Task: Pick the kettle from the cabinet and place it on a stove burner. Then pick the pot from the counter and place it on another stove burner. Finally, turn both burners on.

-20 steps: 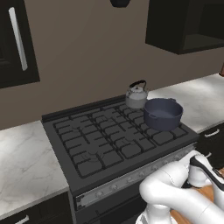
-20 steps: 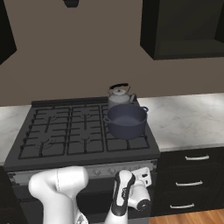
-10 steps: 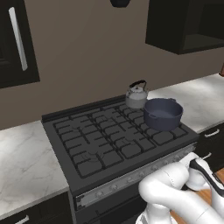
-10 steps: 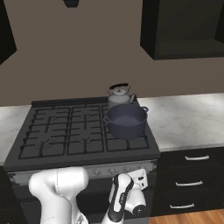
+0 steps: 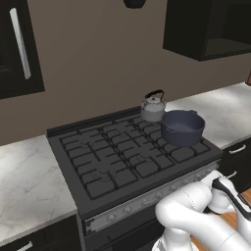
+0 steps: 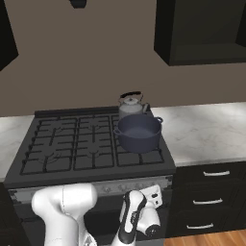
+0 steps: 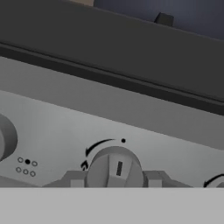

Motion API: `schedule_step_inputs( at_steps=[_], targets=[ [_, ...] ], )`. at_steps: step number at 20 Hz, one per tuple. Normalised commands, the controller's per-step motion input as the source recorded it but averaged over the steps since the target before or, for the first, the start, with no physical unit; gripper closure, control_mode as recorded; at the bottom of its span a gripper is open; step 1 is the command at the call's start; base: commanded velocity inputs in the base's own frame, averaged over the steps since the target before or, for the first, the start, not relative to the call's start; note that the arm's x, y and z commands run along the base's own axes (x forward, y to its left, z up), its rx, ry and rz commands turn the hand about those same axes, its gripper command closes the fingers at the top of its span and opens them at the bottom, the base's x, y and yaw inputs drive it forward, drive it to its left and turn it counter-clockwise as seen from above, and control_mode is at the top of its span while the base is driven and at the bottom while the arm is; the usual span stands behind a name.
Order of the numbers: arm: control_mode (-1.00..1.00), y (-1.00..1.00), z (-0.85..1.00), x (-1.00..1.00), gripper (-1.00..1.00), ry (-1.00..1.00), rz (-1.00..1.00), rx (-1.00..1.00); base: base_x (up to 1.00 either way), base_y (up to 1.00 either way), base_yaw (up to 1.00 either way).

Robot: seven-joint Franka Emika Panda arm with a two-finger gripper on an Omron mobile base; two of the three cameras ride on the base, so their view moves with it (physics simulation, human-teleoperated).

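The kettle (image 5: 153,107) stands on the rear right burner of the black range (image 5: 98,162), right of centre in the left base view, its black arched handle up and its spout toward the wall. Just in front of it and touching or nearly touching it, the dark blue-grey pot (image 5: 182,127) sits on the front right burner, lidless, with one loop handle toward the kettle. In the right base view the same pair appears at centre: kettle (image 6: 131,104) behind, pot (image 6: 139,132) ahead of it on the grates. The white marble counter (image 6: 206,132) runs off to the right of the range above the dark drawers (image 6: 211,192), and the black cabinet (image 6: 202,31) hangs in the upper right corner. The arm is folded low in front of the range, at the bottom of both base views, with its hand against the silver control strip. In the hand view, at lower centre, the gripper (image 7: 114,180) has a finger at each side of a round grey knob (image 7: 114,168), closed on it; the knob's dark pointer line stands upright. Part of another knob (image 7: 6,138) shows at the left edge.
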Motion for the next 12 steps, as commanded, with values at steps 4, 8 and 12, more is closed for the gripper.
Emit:
schedule_step_inputs(
  at_steps=[4, 8, 12],
  targets=[
    [-1.0, 0.0, 0.0, -0.06, 1.0, -0.02, 0.0, -0.21, 0.0, 0.0, 0.0],
    [-1.0, 0.0, 0.0, -0.07, 1.0, -0.02, 0.0, -0.23, 0.0, 0.0, 0.0],
    [-1.0, 0.0, 0.0, -0.07, 1.0, -0.02, 0.0, -0.22, 0.0, 0.0, 0.0]
  ],
)
